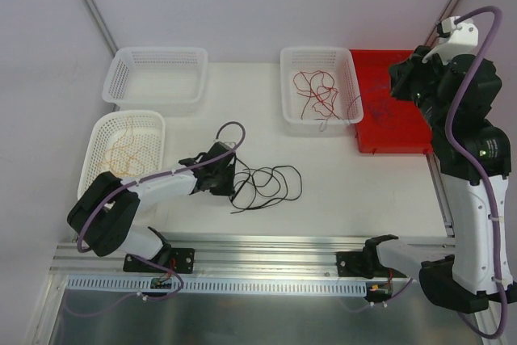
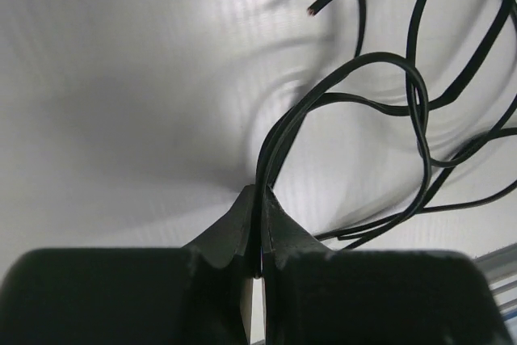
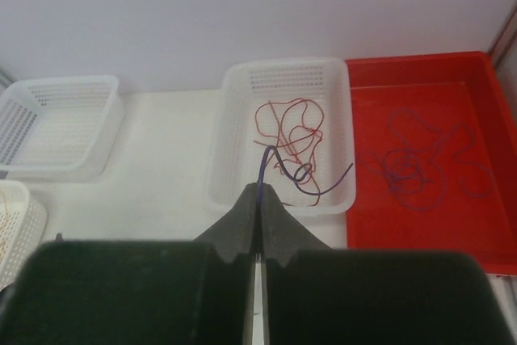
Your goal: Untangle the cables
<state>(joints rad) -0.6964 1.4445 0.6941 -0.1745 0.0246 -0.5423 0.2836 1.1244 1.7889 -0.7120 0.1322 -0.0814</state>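
Note:
A black cable (image 1: pixel 271 185) lies in loose loops on the white table. My left gripper (image 1: pixel 233 182) is down at the left end of those loops. In the left wrist view this gripper (image 2: pixel 258 193) is shut on a doubled strand of the black cable (image 2: pixel 355 96), which rises from the fingertips. My right gripper (image 1: pixel 397 85) is raised high at the back right. It (image 3: pixel 260 190) is shut on a dark blue-purple cable (image 3: pixel 300 175), which curls over the basket of red cables (image 3: pixel 289 128). More purple cables (image 3: pixel 412 169) lie in the red tray (image 3: pixel 485 224).
An empty white basket (image 1: pixel 157 54) stands at the back left. In front of it, a second basket (image 1: pixel 97 131) holds yellow-orange cables (image 1: pixel 125 155). The red-cable basket (image 1: pixel 319 52) sits beside the red tray (image 1: pixel 380 66). An aluminium rail (image 1: pixel 266 256) runs along the near edge.

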